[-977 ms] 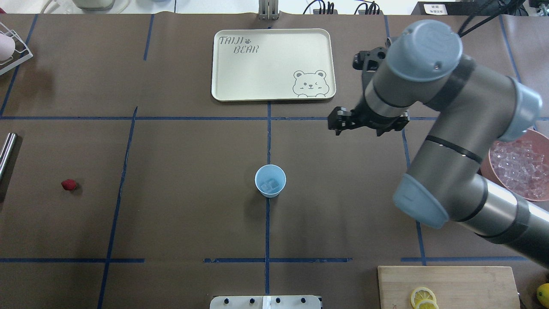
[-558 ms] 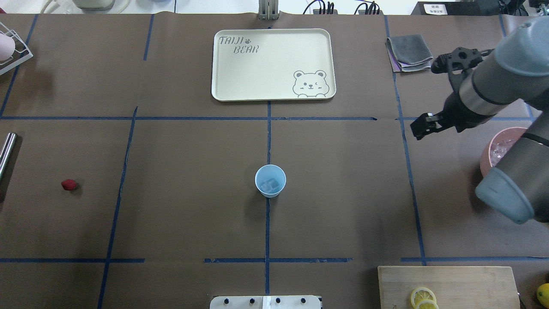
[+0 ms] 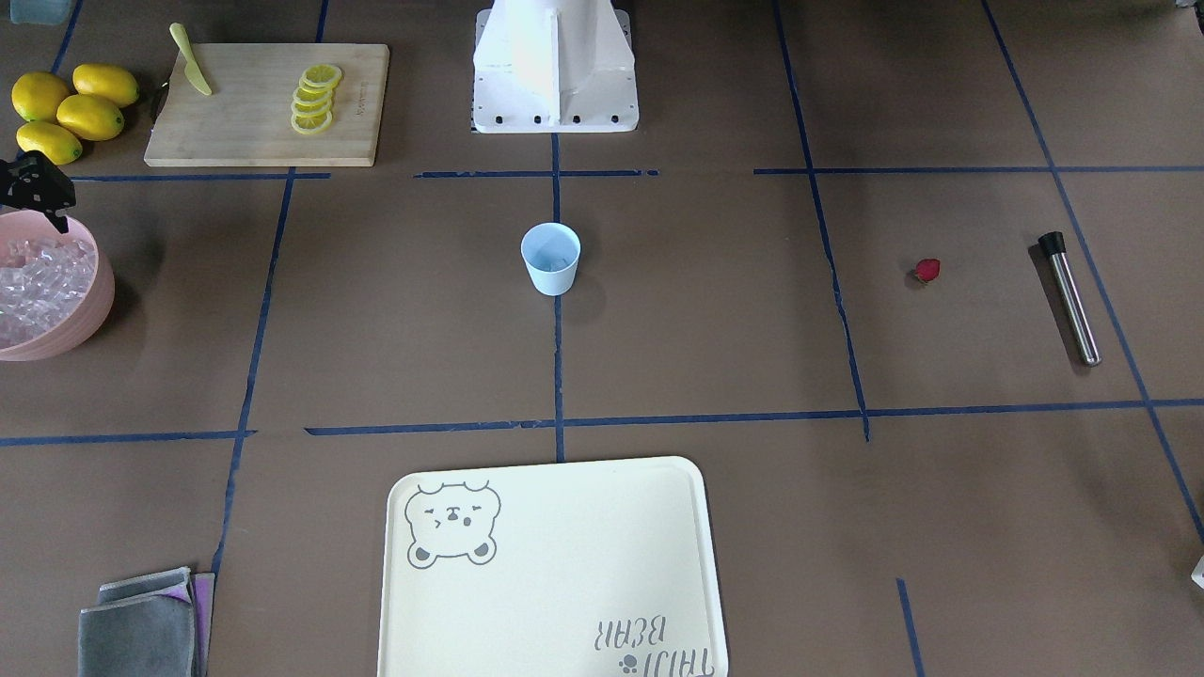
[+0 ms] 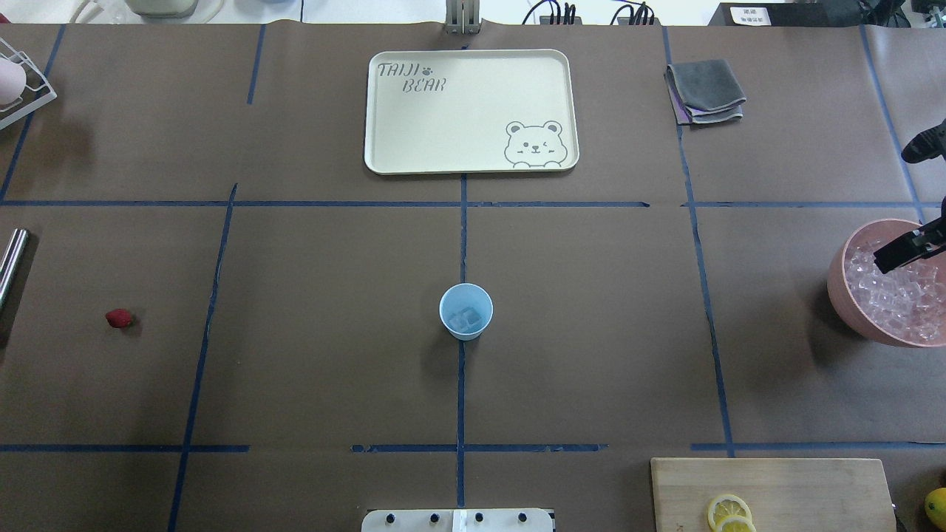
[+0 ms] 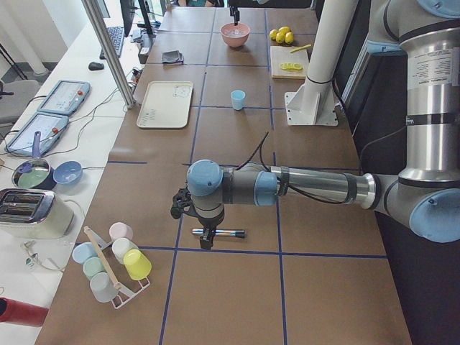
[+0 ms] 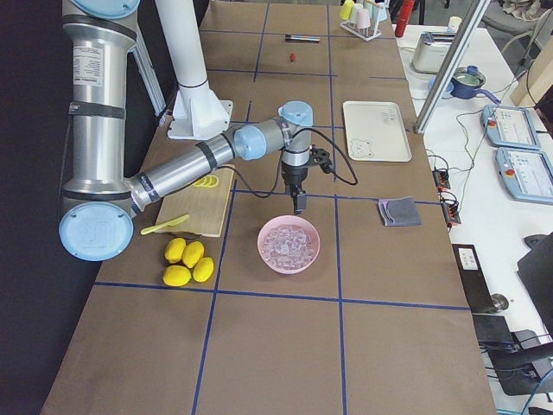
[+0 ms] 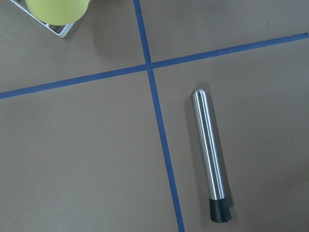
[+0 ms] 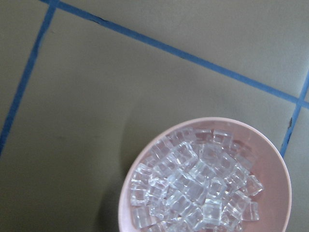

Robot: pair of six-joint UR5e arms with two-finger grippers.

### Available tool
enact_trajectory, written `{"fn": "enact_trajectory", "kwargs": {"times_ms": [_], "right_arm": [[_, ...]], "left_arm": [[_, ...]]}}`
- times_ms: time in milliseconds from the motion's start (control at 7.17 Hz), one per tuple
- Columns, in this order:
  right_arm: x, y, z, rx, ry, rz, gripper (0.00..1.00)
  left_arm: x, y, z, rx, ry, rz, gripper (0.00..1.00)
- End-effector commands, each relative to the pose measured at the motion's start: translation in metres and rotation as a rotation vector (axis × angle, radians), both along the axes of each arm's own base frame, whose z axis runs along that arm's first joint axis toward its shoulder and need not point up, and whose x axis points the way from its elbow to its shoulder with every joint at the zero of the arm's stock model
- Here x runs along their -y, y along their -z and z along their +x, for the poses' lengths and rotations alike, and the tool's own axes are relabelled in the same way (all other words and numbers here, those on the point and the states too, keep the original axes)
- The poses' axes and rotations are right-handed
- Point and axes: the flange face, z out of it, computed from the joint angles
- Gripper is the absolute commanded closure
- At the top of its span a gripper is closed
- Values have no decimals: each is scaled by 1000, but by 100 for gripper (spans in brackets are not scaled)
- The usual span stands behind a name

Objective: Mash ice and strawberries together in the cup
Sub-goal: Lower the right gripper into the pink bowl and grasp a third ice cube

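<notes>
Right gripper (image 4: 903, 251) — spread or pressed together, I cannot tell — should drop plumb onto one topmost clear ice cube (image 4: 887, 295) in the round pink bowl (image 4: 839, 288) at three o'clock.

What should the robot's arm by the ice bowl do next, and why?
Probably lower the right gripper into the pink bowl to grab one more ice cube. It hangs over the bowl's edge, and the cup holds only a few cubes. The strawberry lies far off on the other side.
</notes>
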Motion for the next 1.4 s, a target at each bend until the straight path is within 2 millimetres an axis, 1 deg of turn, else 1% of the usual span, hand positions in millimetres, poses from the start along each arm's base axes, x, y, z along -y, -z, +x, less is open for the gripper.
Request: {"fn": "enact_trajectory", "kwargs": {"times_ms": [0, 140, 419, 558, 837, 1256], "right_arm": [[-8, -66, 6, -9, 3, -6, 2], [-6, -81, 5, -25, -2, -28, 6], [-8, -96, -4, -40, 20, -51, 11], [-10, -101, -13, -46, 40, -58, 14], [-13, -105, -26, -71, 70, -48, 20], [-13, -105, -27, -73, 82, -42, 33]], "left_arm": [[-1, -1, 1, 0, -2, -3, 0], [-1, -1, 1, 0, -1, -4, 0], [-1, -1, 1, 0, -2, -3, 0], [-1, -1, 1, 0, -1, -4, 0], [-1, -1, 1, 0, -2, -3, 0], [-1, -1, 1, 0, -2, -3, 0]]}}
